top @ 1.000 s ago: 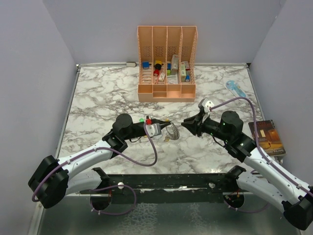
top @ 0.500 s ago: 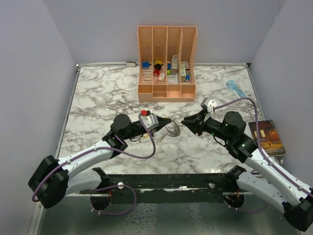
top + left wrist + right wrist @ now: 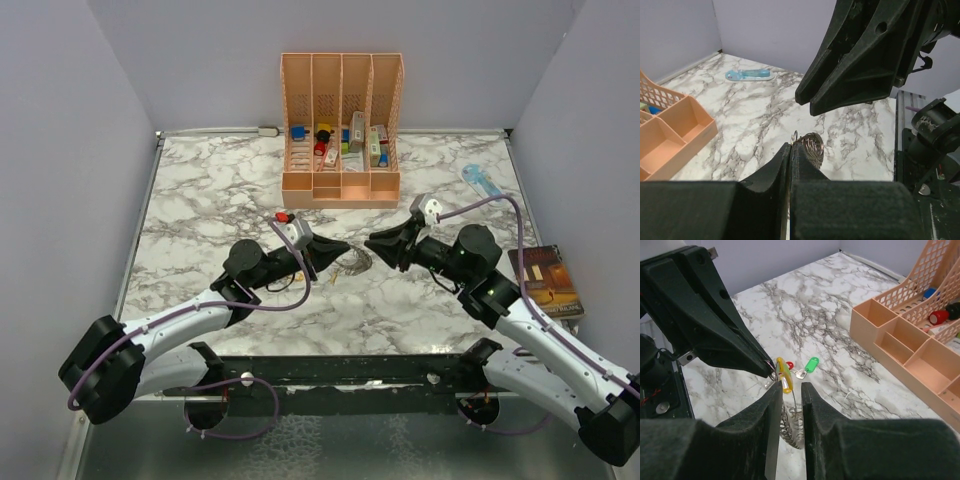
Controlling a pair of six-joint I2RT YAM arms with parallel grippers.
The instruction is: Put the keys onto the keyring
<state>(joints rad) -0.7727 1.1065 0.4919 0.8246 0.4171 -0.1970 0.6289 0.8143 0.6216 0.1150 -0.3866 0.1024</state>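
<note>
Peach organizer [image 3: 340, 196], blue gadget [image 3: 482, 181], brown book [image 3: 545, 281]

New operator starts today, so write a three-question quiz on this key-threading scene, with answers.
1. True or false: the left gripper has its fingers shut on the keyring.
2. Fill in: the right gripper has its fingers standing ____.
3. Where is the light-blue gadget? A) in the left gripper. B) on the table, at its far right. C) in the right gripper.

Key: 1 true. 2 open, with a clear gap between them. 3 B.
</note>
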